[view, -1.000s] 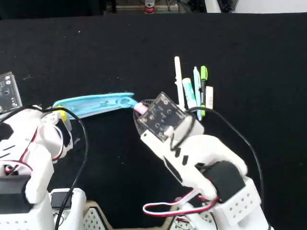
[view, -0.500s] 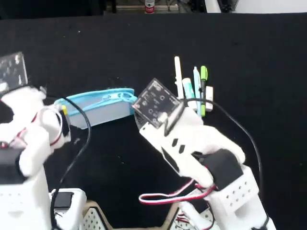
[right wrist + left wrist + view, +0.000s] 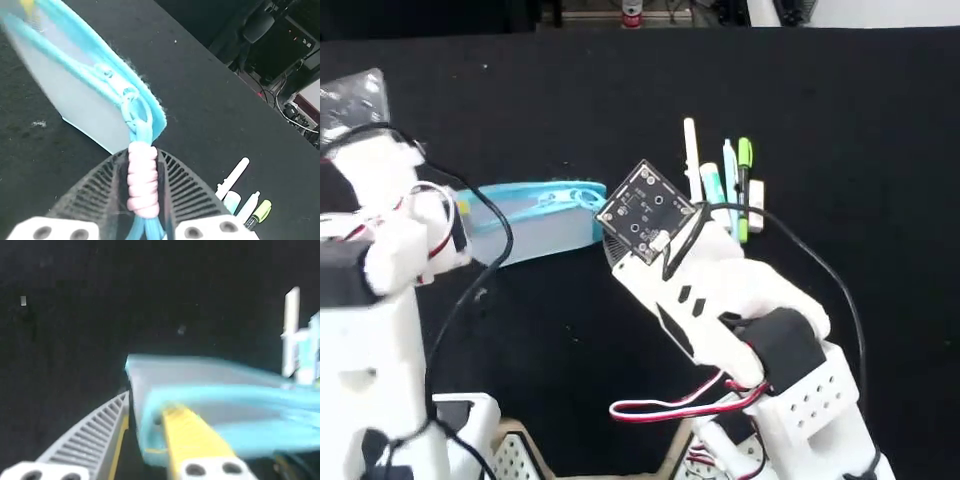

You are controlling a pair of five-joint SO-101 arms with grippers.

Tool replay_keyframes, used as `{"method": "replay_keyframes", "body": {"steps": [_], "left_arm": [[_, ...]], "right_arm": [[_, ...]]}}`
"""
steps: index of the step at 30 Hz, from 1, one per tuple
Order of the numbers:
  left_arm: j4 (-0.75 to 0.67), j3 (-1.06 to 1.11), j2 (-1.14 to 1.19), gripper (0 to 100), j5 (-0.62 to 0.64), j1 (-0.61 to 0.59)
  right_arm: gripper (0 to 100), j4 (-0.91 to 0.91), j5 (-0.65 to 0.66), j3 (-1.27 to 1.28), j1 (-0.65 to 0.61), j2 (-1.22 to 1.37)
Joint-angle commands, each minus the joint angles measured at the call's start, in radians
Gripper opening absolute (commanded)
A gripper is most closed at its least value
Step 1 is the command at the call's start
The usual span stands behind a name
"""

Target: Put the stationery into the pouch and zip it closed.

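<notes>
Pouch: the light-blue pouch (image 3: 535,225) stands on its long edge, zip side up, stretched between the two arms over the black counter (image 3: 840,90) — I cannot tell whether its lower edge touches the surface.
Left gripper: the left gripper (image 3: 145,435) is at the pouch's far-left end, its yellow finger and grey ribbed finger slightly apart at that corner.
Right gripper: the right gripper (image 3: 142,170) is just off the pouch's other end, fingers pressed together on the pink pull cord (image 3: 142,182), which runs through a blue loop (image 3: 136,112) to the zip slider at that end.
Stationery: the pens (image 3: 725,185) — a white one, two teal ones and a green-capped marker — lie side by side on the counter just beyond the right arm, outside the pouch.
</notes>
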Motion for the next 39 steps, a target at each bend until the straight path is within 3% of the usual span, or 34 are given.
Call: {"method": "replay_keyframes", "body": {"steps": [1, 6, 9, 15, 23, 39], "left_arm": [[0.003, -0.012, 0.031, 16, -0.009, 0.01], [0.003, -0.012, 0.028, 13, -0.011, 0.01], [0.003, -0.013, 0.021, 2, -0.006, 0.01], [0.005, -0.012, 0.021, 3, -0.005, 0.008], [0.0, -0.03, 0.021, 3, -0.011, 0.016], [-0.005, 0.002, 0.021, 3, -0.011, 0.016]], "right_arm": [[1.1, 0.008, -0.008, -0.044, 0.011, -0.01], [1.1, 0.006, -0.008, -0.016, 0.011, -0.01], [1.1, 0.006, -0.008, -0.021, 0.011, -0.01], [1.1, 0.008, -0.005, -0.021, 0.021, -0.064], [1.1, 0.006, 0.0, 0.024, 0.163, -0.148], [1.1, 0.032, -0.005, 0.065, 0.169, -0.14]]}}
